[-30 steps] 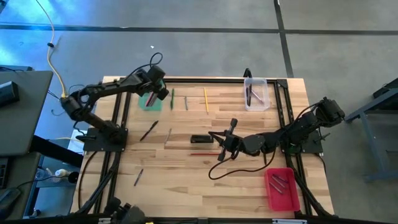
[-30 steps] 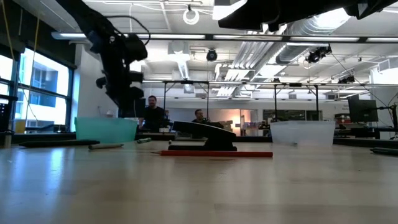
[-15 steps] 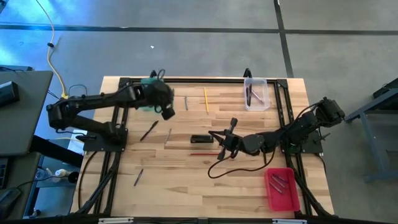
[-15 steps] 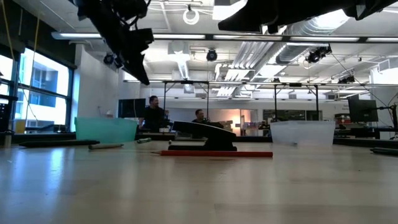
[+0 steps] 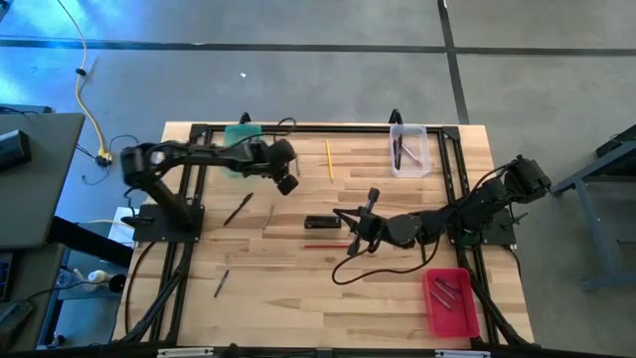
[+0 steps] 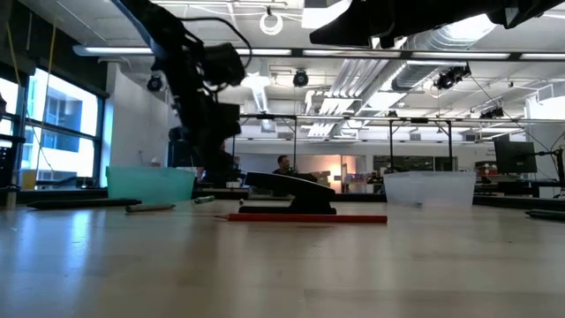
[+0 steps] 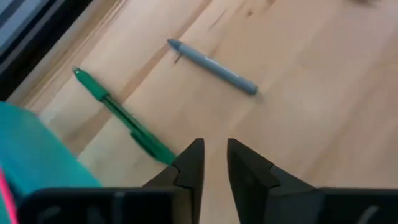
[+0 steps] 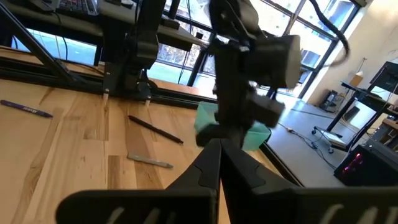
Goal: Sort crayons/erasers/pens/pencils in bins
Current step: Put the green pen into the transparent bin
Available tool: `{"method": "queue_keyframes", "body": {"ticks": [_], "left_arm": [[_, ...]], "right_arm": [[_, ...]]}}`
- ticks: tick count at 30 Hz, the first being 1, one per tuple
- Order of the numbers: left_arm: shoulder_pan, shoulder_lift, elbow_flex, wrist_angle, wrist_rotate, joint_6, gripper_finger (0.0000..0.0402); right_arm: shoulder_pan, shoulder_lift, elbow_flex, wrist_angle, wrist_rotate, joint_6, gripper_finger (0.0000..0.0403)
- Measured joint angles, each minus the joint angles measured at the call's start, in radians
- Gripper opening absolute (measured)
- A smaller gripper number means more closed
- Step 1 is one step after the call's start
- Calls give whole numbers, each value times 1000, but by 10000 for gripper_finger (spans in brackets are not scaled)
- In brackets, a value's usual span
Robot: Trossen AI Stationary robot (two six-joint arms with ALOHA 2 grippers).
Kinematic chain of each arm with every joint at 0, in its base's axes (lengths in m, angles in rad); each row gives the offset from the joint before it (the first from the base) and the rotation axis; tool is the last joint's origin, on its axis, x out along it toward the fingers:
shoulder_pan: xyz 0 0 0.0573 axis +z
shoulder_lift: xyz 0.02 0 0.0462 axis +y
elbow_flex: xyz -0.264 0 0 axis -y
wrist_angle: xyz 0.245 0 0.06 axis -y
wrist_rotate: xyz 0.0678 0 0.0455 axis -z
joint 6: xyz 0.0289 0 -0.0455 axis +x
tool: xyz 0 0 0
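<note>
Near the bench's far edge the left gripper [image 7: 212, 163] hovers, fingers slightly apart and seemingly empty, above a green pen [image 7: 121, 116]; the right gripper [image 5: 360, 231] waits mid-bench, closed.

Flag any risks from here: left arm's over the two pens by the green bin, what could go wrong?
1. The left gripper has its fingers only narrowly apart; one tip sits right at the green pen, so descending could push it away rather than straddle it.
2. The grey pen lies close by, so a sweep could knock it.
3. The green bin is next to the arm, so a swing may nudge it.
</note>
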Motion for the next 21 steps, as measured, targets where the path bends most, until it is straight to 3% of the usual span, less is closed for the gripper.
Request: {"method": "queue_keyframes", "body": {"ticks": [9, 21], "left_arm": [[47, 207, 163, -106, -97, -42, 120], [154, 233, 169, -92, -63, -95, 137]], "right_arm": [[0, 0, 0, -11, 0, 0, 0], [0, 0, 0, -22, 0, 0, 0]]}}
